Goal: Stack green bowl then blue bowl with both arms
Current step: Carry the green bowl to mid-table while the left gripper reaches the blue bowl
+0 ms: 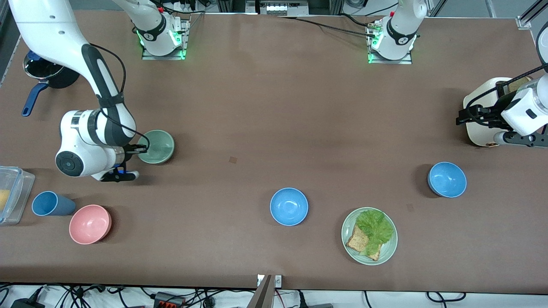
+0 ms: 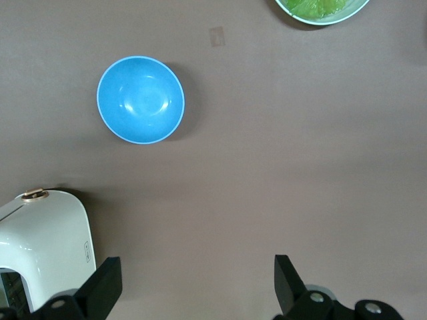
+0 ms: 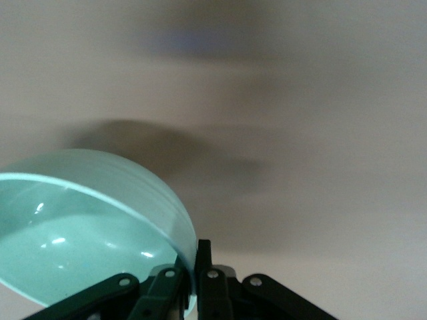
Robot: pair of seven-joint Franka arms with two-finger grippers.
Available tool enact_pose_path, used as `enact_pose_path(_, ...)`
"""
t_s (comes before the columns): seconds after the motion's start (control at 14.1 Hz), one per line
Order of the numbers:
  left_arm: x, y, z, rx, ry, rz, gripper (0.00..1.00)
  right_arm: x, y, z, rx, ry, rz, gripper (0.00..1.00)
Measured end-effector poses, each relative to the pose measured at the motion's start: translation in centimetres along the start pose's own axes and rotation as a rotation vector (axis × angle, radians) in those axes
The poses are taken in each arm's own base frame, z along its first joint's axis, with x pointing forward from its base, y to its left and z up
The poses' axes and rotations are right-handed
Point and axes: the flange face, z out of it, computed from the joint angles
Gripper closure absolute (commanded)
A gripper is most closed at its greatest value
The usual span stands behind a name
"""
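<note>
Your right end effector pinched the green bowl's rim; carry it level. Left end effector, spread, waited high up by the toaster.

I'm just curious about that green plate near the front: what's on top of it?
The green plate carries a lettuce leaf and a slice of brown bread. The lettuce overlaps the bread, so part of the slice is covered, as is the plate beneath both.

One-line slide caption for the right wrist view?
Right gripper shut on the green bowl, fingers pinching its rim above the brown table.
</note>
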Motion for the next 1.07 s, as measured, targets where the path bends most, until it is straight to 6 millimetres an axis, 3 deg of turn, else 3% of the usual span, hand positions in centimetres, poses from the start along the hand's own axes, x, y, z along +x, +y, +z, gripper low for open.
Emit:
enact_pose_path(0.14, 0.3, -0.6, 0.2, -0.002, -0.003, -0.009, 0.0, 0.1, -6.3, -3.2, 0.033, 0.026, -0.062, 1.0)
enact_pose_path(0.28, 1.4, -2.6, 0.5, -0.007, 0.002, -0.039, 0.0, -0.6, -13.9, -4.1, 0.021, 0.045, -0.073, 1.0)
enact_pose_path(0.5, 4.4, -8.3, 3.7, -0.017, 0.028, -0.109, 0.0, -2.7, -25.6, -1.5, -0.002, 0.064, -0.058, 1.0)
enact_pose_path(0.64, 6.4, -10.8, 7.2, -0.009, 0.076, -0.104, 0.0, -4.2, -31.5, 1.2, -0.006, 0.054, -0.043, 1.0)
enact_pose_path(0.78, 7.5, -11.6, 10.8, 0.002, 0.121, -0.109, 0.0, -4.7, -35.3, 3.8, 0.013, 0.046, -0.022, 1.0)
enact_pose_path(0.99, 7.2, -12.7, 16.0, 0.02, 0.178, -0.115, 0.0, -4.1, -37.5, 6.9, 0.054, 0.046, -0.015, 1.0)
enact_pose_path(1.07, 7.0, -13.1, 17.5, 0.027, 0.197, -0.108, 0.0, -4.0, -37.8, 7.7, 0.053, 0.039, -0.015, 0.87)
